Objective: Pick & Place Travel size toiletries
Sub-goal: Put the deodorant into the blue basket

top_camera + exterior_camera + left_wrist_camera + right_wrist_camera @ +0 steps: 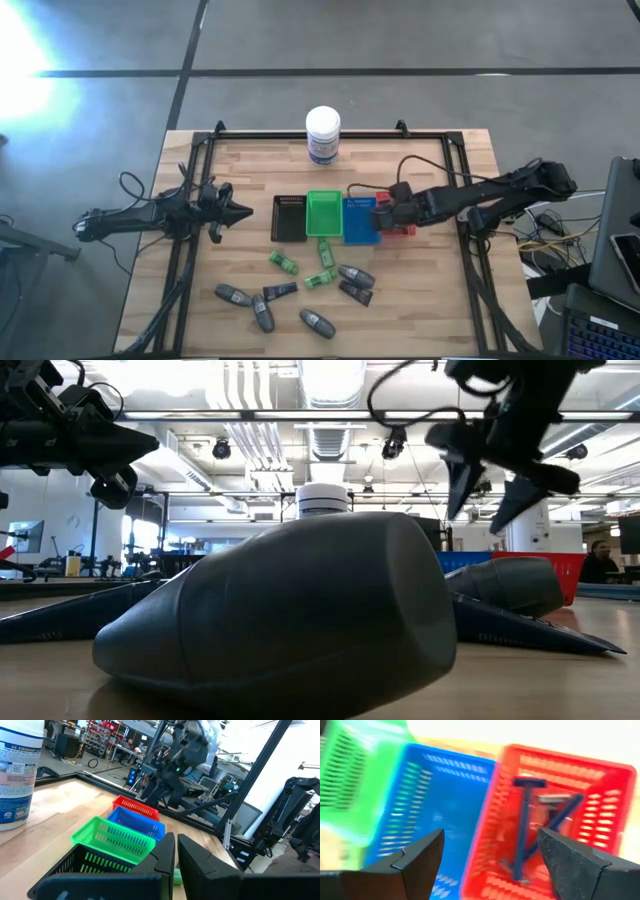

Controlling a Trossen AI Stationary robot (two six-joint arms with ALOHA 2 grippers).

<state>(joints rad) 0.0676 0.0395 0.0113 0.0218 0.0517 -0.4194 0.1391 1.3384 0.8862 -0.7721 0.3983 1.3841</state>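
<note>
The toiletries lie loose on the near middle of the table: green packets [283, 263], grey oval bottles [232, 294], dark navy tubes [280, 290]. One grey bottle [300, 610] fills the low view. Thin dark sticks [527, 820] lie inside the red tray [600, 785]. My right gripper [381, 214] [490, 845] hangs open above the red and blue trays, slanting down, with nothing between its fingers. My left gripper [235, 212] [175, 855] waits shut and level at the table's left, pointing at the tray row.
Four small trays stand in a row mid-table: black [290, 217], green [322, 213], blue [360, 220], red. A large white jar [322, 135] stands behind them by the far edge. A black frame [460, 180] runs along the table's sides.
</note>
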